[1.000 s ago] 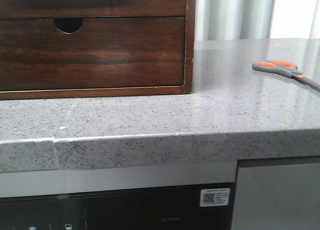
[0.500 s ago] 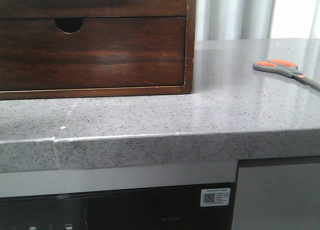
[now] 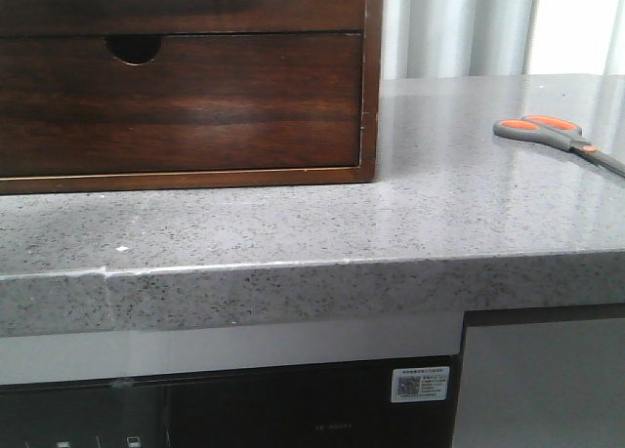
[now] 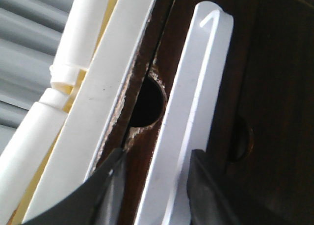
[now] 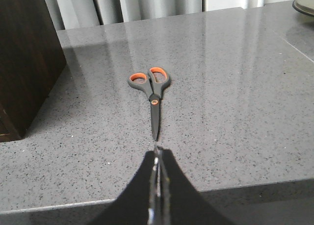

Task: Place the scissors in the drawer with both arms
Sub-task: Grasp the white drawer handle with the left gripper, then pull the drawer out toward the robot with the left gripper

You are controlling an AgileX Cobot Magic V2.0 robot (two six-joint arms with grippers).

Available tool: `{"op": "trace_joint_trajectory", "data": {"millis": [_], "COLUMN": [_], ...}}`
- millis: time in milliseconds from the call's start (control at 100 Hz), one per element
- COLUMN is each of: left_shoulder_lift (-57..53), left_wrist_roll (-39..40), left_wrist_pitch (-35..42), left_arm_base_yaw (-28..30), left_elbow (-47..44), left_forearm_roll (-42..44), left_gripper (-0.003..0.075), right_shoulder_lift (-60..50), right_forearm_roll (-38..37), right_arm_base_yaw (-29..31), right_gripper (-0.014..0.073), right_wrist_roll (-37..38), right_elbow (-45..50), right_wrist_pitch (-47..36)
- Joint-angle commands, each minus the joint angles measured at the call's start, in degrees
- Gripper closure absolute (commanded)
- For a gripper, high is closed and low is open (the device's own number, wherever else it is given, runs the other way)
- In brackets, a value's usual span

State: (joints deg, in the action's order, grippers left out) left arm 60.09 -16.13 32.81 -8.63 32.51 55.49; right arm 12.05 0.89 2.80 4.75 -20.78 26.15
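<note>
The scissors, grey handles lined orange, lie flat on the counter at the right. In the right wrist view the scissors point their blade tip at my right gripper, which is shut, empty and just short of the tip. The drawer is closed in its cabinet, finger notch at its top edge. My left gripper is open, close against dark wood with a round notch; a white strip runs between its fingers. Neither arm shows in the front view.
The wooden cabinet frame stands at the back left of the grey speckled counter. Its dark side shows in the right wrist view. Curtains hang behind. A dish rim sits at the far corner.
</note>
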Motion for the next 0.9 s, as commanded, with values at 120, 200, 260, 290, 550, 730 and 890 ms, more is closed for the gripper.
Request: {"op": "trace_joint_trajectory", "data": {"millis": [120, 200, 260, 290, 550, 730, 890], "left_shoulder_lift": [1.77, 2.46, 2.92, 3.23, 5.50, 5.59, 5.59], "left_wrist_roll": [-0.51, -0.51, -0.51, -0.51, -0.51, -0.40, -0.30], "left_wrist_pitch": [2.18, 1.74, 1.65, 1.54, -1.68, -1.46, -1.66], "left_arm_base_yaw": [-0.41, -0.41, -0.41, -0.41, -0.41, -0.41, -1.61], "left_elbow": [3.07, 3.22, 3.39, 3.47, 5.82, 5.95, 4.78], "left_forearm_roll": [4.46, 4.41, 4.41, 4.31, 4.12, 4.39, 4.90], "left_gripper": [0.0446, 0.0446, 0.0446, 0.0446, 0.0447, 0.0570, 0.0729], "right_shoulder_lift": [1.11, 1.11, 1.11, 1.11, 1.11, 1.11, 1.11], "right_forearm_roll": [-0.31, -0.31, -0.31, -0.31, -0.31, -0.31, -0.31], "right_arm_base_yaw": [-0.01, -0.01, -0.01, -0.01, -0.01, -0.01, -0.01], "right_gripper": [0.0659, 0.0659, 0.0659, 0.0659, 0.0659, 0.0659, 0.0659], "right_wrist_roll": [-0.11, -0.11, -0.11, -0.11, -0.11, -0.11, -0.11], "right_elbow": [-2.02, -2.02, -2.02, -2.02, -2.02, -2.02, -2.02], "right_wrist_pitch": [-4.27, -4.27, -4.27, -4.27, -4.27, -4.27, -4.27]}}
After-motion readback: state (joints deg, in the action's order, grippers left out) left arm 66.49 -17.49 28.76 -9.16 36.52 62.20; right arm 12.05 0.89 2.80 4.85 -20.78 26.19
